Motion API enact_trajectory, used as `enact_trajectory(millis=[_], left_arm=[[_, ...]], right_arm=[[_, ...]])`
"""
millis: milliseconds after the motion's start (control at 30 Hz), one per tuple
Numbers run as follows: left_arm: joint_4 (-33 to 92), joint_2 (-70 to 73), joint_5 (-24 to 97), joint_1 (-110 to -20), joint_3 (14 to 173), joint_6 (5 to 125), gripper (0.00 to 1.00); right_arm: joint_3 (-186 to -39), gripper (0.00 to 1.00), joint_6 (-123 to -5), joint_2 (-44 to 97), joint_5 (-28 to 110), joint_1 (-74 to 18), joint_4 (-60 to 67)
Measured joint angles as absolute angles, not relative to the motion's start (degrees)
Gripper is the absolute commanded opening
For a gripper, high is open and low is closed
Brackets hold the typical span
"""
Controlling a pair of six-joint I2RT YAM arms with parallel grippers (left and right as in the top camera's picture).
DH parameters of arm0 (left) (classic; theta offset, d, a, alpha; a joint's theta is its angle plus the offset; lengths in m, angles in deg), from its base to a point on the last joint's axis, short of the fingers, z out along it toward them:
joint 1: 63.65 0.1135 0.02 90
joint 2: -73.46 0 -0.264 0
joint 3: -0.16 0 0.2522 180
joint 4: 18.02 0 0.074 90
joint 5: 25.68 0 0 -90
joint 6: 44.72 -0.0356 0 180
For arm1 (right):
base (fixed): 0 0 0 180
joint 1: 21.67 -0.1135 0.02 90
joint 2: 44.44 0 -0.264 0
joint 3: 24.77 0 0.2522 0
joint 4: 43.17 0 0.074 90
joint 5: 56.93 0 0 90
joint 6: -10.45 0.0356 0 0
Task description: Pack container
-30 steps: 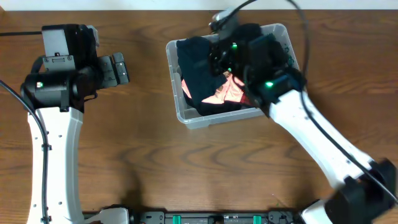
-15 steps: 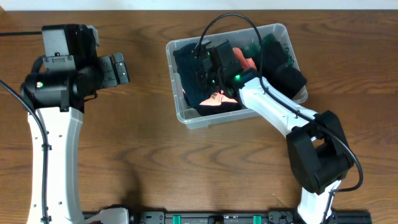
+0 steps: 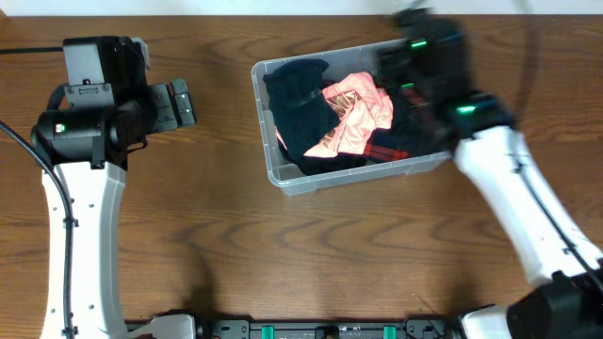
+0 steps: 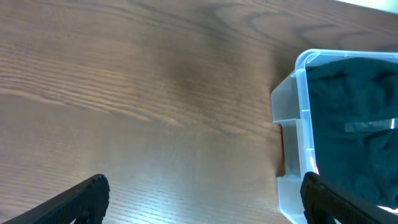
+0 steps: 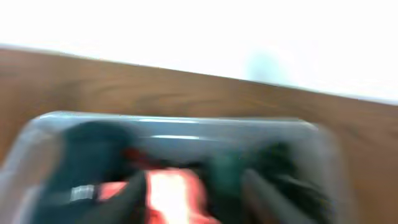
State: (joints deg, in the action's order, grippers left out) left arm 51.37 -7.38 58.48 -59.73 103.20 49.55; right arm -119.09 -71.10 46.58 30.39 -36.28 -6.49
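While the right arm (image 3: pixel 509 188) shows only as a smear across its right end, one container (image 3: pixel 347 176) sits on the wooden table (image 3: pixel 283 254) toward the far edge, right of centre, with its long sides running along that edge. It is a clear plastic bin with rounded corners and a rimmed edge. Three pieces of cloth can be counted inside it. A navy garment (image 3: pixel 300 99) fills the left part, a pink garment (image 3: pixel 353 118) lies bunched in the middle partly under it, and a red-and-dark patterned piece (image 3: pixel 388 151) lies by the near wall. Anything under the arm is hidden.

Two arms are at the table, one gripper on each. The left gripper (image 3: pixel 177 104) is near the far-left part of the table, well apart from the bin and pointing toward it. Its jaws are spread as wide as they go. In the wrist view the two fingertips (image 4: pixel 78 200) stand at opposite lower corners with bare wood between them, holding and touching nothing. The right gripper (image 3: pixel 421 64) is over the far-right corner of the bin. Both the overhead and wrist views of it are too blurred to tell how far its jaws are parted or whether they hold anything
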Motion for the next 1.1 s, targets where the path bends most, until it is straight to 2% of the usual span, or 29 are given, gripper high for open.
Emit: enact_trajectory(millis=[33,67,433,733,867,1000,1100], left_arm=[[50.7,-7.6,58.5,-59.7,103.2,49.6,0.98],[50.2,-7.9,58.5,-59.8,103.2,49.6,0.98],[44.3,-19.0,58.5,-61.1,103.0,48.0,0.98],[47.9,-20.3,58.1,-61.1,102.5,46.7,0.98],[51.2,-17.9,57.9,-61.1,101.4,46.3,0.98],[50.0,-10.4,57.2,-61.1,96.4,45.6,0.98],[47.5,-1.7,56.1,-61.1,89.7,45.2,0.98]], right_arm=[[-119.1,0.93,-71.0,46.5,29.9,-33.6,-4.4],[-119.0,0.99,-70.6,46.7,29.6,-31.6,-2.9],[-118.6,0.99,-70.4,48.5,28.9,-17.0,-1.5],[-118.5,0.83,-69.4,48.5,28.7,-11.6,13.6],[-116.1,0.83,-68.9,47.2,28.7,-11.9,15.7],[-106.8,0.84,-68.4,39.6,28.7,-13.6,12.6],[-98.4,0.95,-67.9,29.8,28.6,-16.5,10.2]])
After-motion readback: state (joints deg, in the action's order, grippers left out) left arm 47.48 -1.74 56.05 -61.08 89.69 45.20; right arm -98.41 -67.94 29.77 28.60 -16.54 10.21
